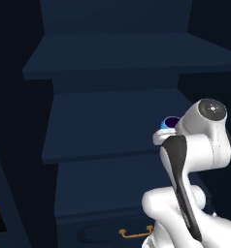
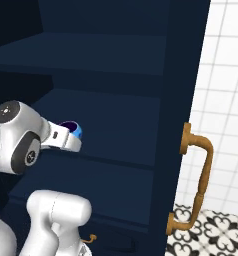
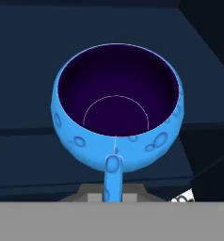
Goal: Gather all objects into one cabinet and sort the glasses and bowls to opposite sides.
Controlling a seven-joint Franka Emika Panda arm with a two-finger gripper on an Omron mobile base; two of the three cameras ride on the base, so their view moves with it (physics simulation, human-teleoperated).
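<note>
the gripper (image 3: 113, 181) is pinching the handle of the little blue mug (image 3: 117, 113) in the air by the cabinet shelf (image 1: 112, 121), so it could slip and fall if bumped.

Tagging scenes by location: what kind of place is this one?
Most likely a rendered kitchen: navy cabinet shelves, a cabinet door with a long curved brass handle, and white wall tiles over patterned black-and-white tiles. A small blue mug fits too.
</note>
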